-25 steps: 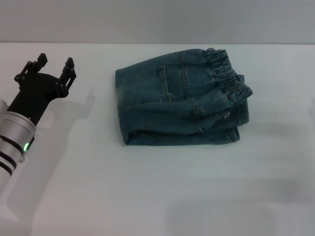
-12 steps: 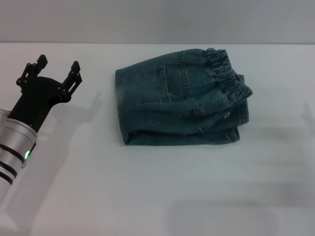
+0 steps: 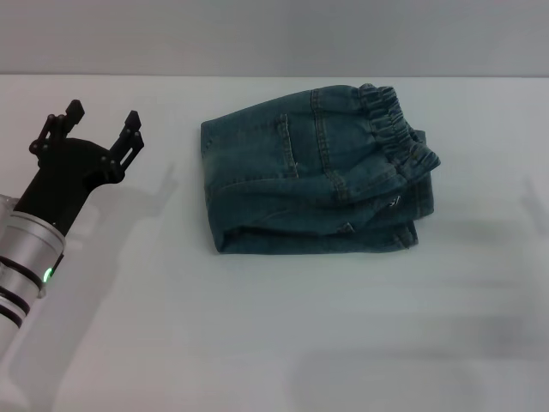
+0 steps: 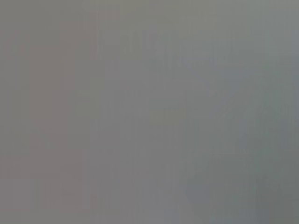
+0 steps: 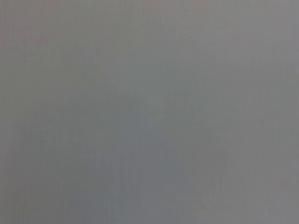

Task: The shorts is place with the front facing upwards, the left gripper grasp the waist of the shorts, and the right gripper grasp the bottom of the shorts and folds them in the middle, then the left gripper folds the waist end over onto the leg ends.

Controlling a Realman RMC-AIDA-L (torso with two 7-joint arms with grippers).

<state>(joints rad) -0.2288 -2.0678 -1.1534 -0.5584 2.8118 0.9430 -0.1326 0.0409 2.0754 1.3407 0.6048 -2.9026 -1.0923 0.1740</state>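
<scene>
The shorts (image 3: 313,172) lie folded into a compact bundle on the white table in the head view. The waist of the shorts (image 3: 396,129), a ruffled elastic band, rests on top at the bundle's right end. The bottom of the shorts and the leg ends are hidden under the folded layers. My left gripper (image 3: 105,125) hovers open at the far left, well apart from the shorts, holding nothing. The right gripper is out of view. Both wrist views show only plain grey.
The white table (image 3: 274,326) stretches around the bundle on all sides. A grey wall (image 3: 274,34) rises behind the table's far edge.
My left gripper has shifted slightly to the right and its prongs have spread a little wider. The shorts have not moved.
</scene>
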